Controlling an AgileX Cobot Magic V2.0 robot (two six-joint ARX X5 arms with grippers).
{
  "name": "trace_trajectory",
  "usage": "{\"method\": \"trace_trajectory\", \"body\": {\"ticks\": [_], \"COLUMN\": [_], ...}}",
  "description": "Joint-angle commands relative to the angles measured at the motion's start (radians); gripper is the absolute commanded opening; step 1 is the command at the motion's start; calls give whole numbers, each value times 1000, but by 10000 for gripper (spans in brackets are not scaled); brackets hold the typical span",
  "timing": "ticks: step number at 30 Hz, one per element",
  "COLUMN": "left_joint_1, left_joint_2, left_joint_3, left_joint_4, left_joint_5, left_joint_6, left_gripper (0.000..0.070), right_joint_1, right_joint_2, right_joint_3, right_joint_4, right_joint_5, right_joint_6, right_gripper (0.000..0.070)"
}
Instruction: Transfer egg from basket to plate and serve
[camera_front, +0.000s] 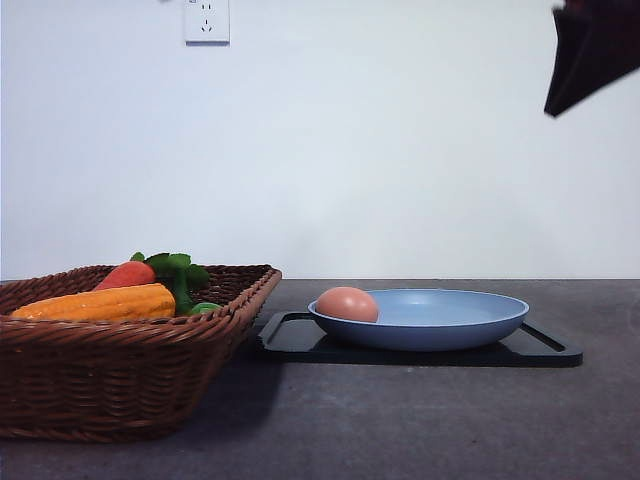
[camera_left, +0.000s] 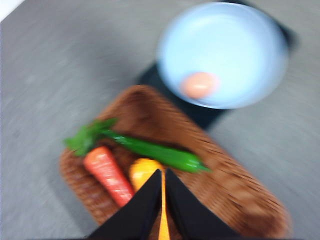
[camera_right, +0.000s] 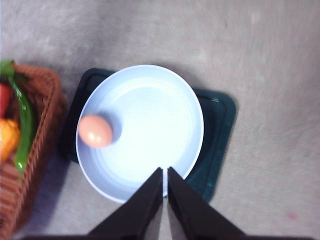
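One egg (camera_right: 95, 131) lies loose near the plate (camera_right: 150, 100) rim, basket (camera_front: 120, 370) side. Both grippers, left (camera_left: 163, 175) and right (camera_right: 165, 175), hang pressed together, empty. A jolting serve could roll it off.

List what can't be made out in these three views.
- Basket floor: front view, the near wall hides it; corn and carrot poke above the rim.
- Basket: right wrist view, cut off by the picture's edge.
- Left wrist view: motion blur smears the egg, plate and weave.
- Tray surface: mostly covered by the plate.
- Right gripper: front view, a dark corner cut by the edge.
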Motion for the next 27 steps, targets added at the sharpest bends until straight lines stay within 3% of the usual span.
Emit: {"method": "trace_trajectory", "body": {"ticks": [1, 6, 10, 13, 17, 22, 27], "left_joint_1": [39, 197, 282, 324, 341, 339, 335], "left_joint_2": [-2, -75, -197, -305, -453, -641, -769], "left_joint_3": [-24, -191, -384, -536, -723, -919, -996], "left_joint_4": [40, 202, 388, 533, 672, 781, 764], "left_joint_5": [26, 95, 165, 168, 169, 173, 172], "left_joint_6": [11, 12, -16, -42, -94, -226, -277], "left_gripper": [0, 0, 0, 0, 0, 0, 0], "right_joint_1": [34, 134, 202, 230, 245, 256, 269], "right_joint_2": [-32, -165, -300, -398, -512, -649, -733], "right_joint_3": [-15, -127, -300, -457, -662, -887, -1006], "right_joint_4": [3, 101, 265, 426, 616, 798, 884], "right_joint_5": [65, 188, 260, 304, 324, 316, 316], "right_joint_6": [-18, -18, -18, -18, -18, -15, 1], "right_gripper": [0, 0, 0, 0, 0, 0, 0]}}
